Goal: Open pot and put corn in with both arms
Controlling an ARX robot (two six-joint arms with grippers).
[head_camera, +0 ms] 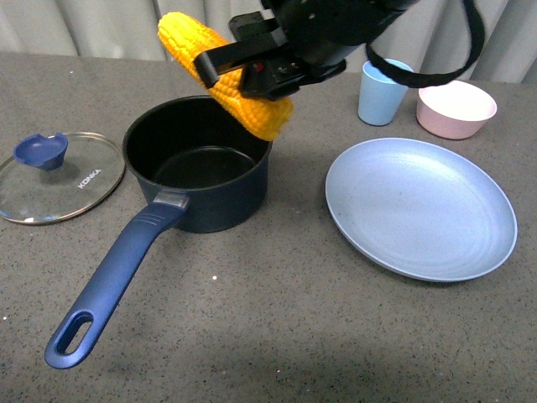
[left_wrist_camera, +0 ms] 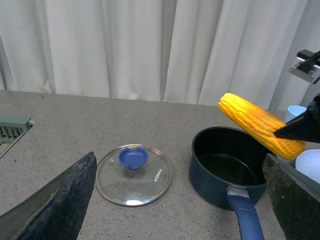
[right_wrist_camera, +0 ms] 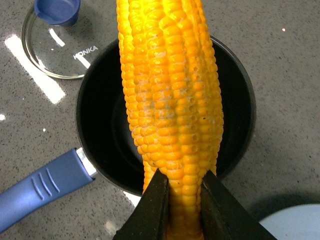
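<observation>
Front view shows the right hand (head_camera: 239,71) clamped across the corn (head_camera: 254,107), holding the cob tilted in the air above the open pot (head_camera: 220,206) on the grey table (head_camera: 277,327). The glass lid (head_camera: 67,180) lies flat just beside the pot, on the robot's left. The left hand (left_wrist_camera: 179,159), seen from its wrist camera, is spread wide, gripping nothing.

Clear glass lid (head_camera: 60,180), matt dark pot (head_camera: 220,208), bumpy glossy corn (head_camera: 179,37), speckled matt table (head_camera: 277,319).
</observation>
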